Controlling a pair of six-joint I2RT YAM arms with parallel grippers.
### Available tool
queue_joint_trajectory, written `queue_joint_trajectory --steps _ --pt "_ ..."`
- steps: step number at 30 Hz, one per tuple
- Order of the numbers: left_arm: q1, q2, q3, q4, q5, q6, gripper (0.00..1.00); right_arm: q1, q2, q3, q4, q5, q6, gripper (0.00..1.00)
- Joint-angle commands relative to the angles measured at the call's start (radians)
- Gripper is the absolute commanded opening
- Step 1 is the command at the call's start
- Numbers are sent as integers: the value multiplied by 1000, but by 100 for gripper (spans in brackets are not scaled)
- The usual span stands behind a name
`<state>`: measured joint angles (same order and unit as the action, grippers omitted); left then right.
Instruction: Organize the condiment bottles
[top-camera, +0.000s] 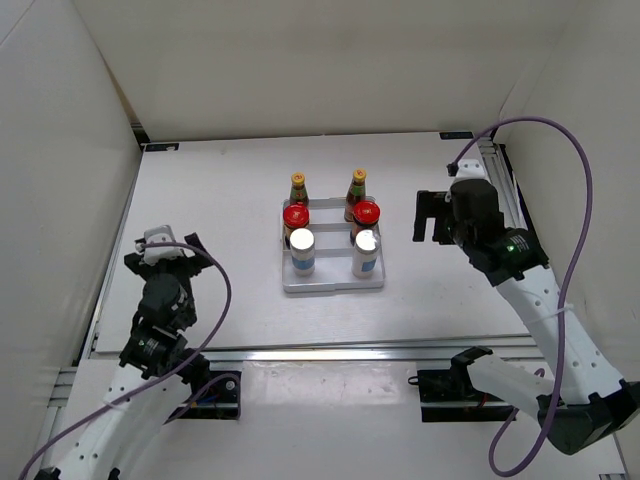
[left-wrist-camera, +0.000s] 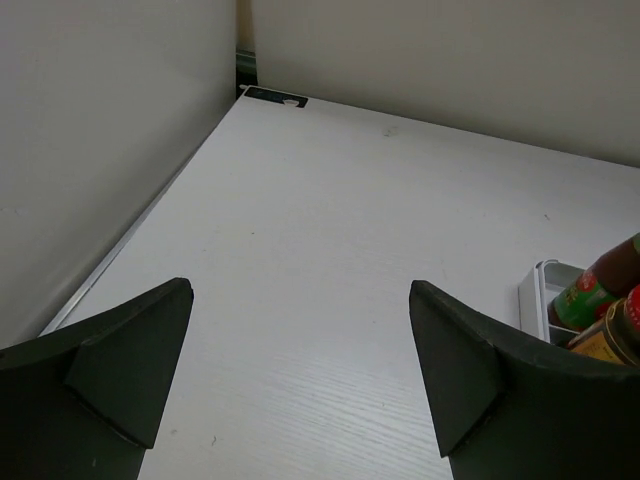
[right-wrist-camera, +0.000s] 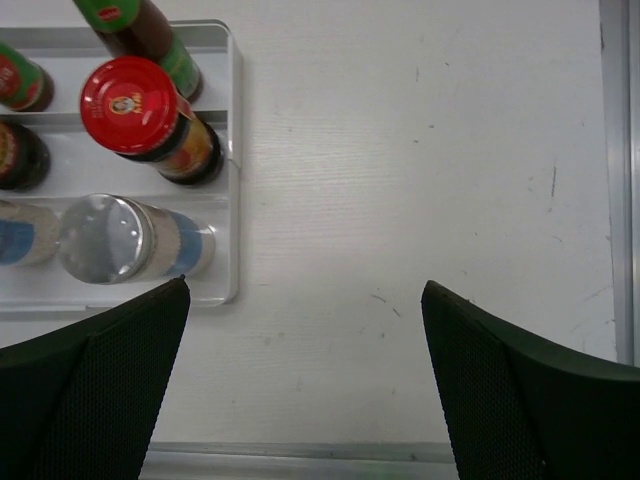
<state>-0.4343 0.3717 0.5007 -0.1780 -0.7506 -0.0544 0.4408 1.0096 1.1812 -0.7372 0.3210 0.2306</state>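
Black claws, both of them, and both gape wide with nothing between the fingers. My left gripper (left-wrist-camera: 300, 300) hangs over the bare white table (left-wrist-camera: 330, 180), gripping and touching nothing. From above it sits well apart from the white ridged plastic tray (top-camera: 330, 287), at about 9 o'clock. My right gripper (right-wrist-camera: 305, 300) is spread just as far and empty. It is poised near the tray at 3 o'clock, clear of its wall, with only tabletop between them.

All six condiment bottles stand upright in the tray, in two columns across three ridged rows.
- **12 o'clock end:** the left slim red-sauce bottle (top-camera: 298, 188) and the right slim red-sauce bottle (top-camera: 357, 186), both with yellow caps.
- **Middle row:** the left squat dark jar (top-camera: 295, 216) and the right squat dark jar (top-camera: 366, 212), both with red lids.
- **6 o'clock end:** the left white shaker (top-camera: 302, 245) and the right white shaker (top-camera: 365, 248), both with silver caps.

On my right wrist feed, the right column lines the tray edge nearest that claw.

Cream enclosure walls (top-camera: 300, 70) close in at 9, 12 and 3 o'clock. A purple cable (top-camera: 585, 200) arcs over the right arm.
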Motion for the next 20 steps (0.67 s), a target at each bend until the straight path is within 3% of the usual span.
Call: queue_joint_trajectory --steps 1,7,13,16,20 --pt "-6 -11 -56 120 -18 53 100 -2 -19 -15 -27 101 41 100" --pt "-6 94 -13 65 -38 34 100 -2 -16 -61 -41 119 75 100" --pt "-6 52 -13 55 -67 34 100 -2 -31 -66 -27 217 134 100" --pt "-6 4 -24 55 -67 34 100 -2 -100 -107 25 207 134 100" --pt "-6 -5 -43 74 -85 34 100 -2 -68 -78 -16 231 147 100"
